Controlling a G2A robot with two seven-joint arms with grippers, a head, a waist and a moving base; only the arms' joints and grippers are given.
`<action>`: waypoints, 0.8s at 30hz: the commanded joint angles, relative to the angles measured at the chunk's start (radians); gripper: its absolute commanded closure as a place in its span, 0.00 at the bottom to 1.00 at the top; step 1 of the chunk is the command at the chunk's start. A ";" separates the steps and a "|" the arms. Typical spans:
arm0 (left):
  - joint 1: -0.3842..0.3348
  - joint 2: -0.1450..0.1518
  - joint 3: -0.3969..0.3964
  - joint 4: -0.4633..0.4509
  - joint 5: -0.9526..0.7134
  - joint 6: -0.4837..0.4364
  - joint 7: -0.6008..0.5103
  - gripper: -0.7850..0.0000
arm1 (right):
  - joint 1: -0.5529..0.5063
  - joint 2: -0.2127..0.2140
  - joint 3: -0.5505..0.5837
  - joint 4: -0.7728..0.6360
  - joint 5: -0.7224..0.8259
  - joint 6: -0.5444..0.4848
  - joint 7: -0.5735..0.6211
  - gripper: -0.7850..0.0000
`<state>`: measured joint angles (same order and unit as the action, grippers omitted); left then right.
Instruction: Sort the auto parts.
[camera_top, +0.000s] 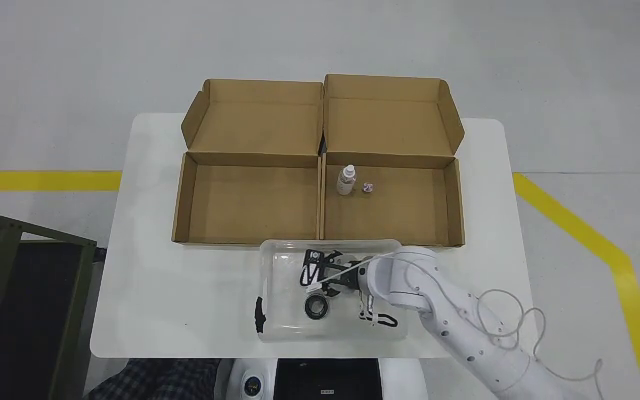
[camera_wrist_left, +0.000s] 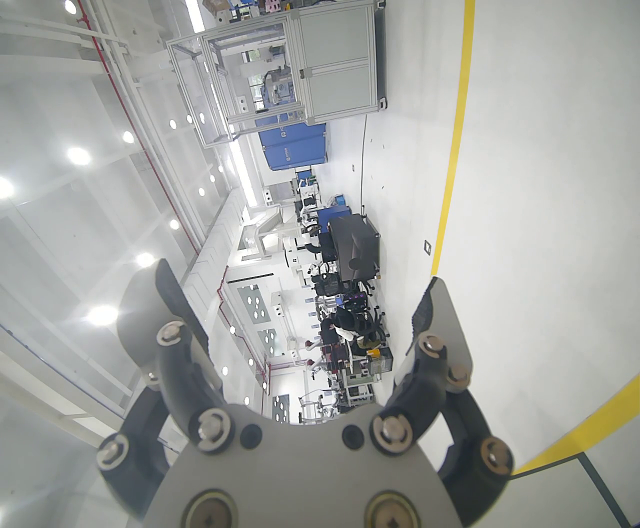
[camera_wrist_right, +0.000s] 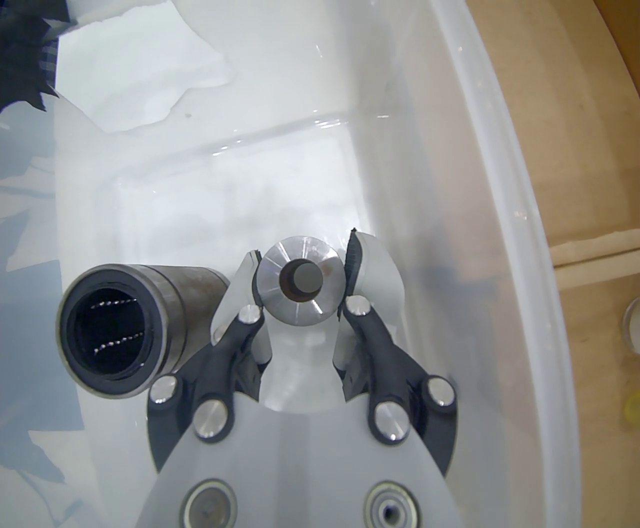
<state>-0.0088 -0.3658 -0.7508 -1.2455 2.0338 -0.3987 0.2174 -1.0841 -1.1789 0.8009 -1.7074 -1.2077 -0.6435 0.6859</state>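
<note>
From above, the right arm (camera_top: 450, 310) is down in the clear bin (camera_top: 268, 262) at the near edge of the counter (camera_top: 140, 250). The left gripper (camera_wrist_left: 297, 272) has its fingers (camera_wrist_left: 440, 320) wide apart. The right gripper (camera_wrist_right: 304, 247) has its fingers (camera_wrist_right: 375, 265) clamped on a shiny plug (camera_wrist_right: 300, 282) in the bin, round end facing the camera, long way running away from it, a dark tube (camera_wrist_right: 125, 325) just beside.

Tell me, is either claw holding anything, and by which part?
The right gripper grips a small silver metal cylinder by its round sides. The left gripper holds nothing.
</note>
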 joint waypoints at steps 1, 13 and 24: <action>0.000 0.000 0.000 0.000 0.000 0.000 0.000 0.00 | 0.001 0.000 -0.001 0.000 0.001 -0.001 0.002 1.00; 0.000 0.000 0.000 0.000 0.000 0.000 0.000 0.00 | -0.022 0.011 0.032 -0.086 0.034 -0.026 -0.007 1.00; 0.000 0.000 0.000 0.000 0.000 0.000 0.000 0.00 | -0.050 0.022 0.101 -0.145 0.114 -0.033 -0.130 1.00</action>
<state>-0.0088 -0.3658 -0.7508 -1.2455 2.0338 -0.3987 0.2174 -1.1337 -1.1579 0.8950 -1.8492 -1.0989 -0.6793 0.5661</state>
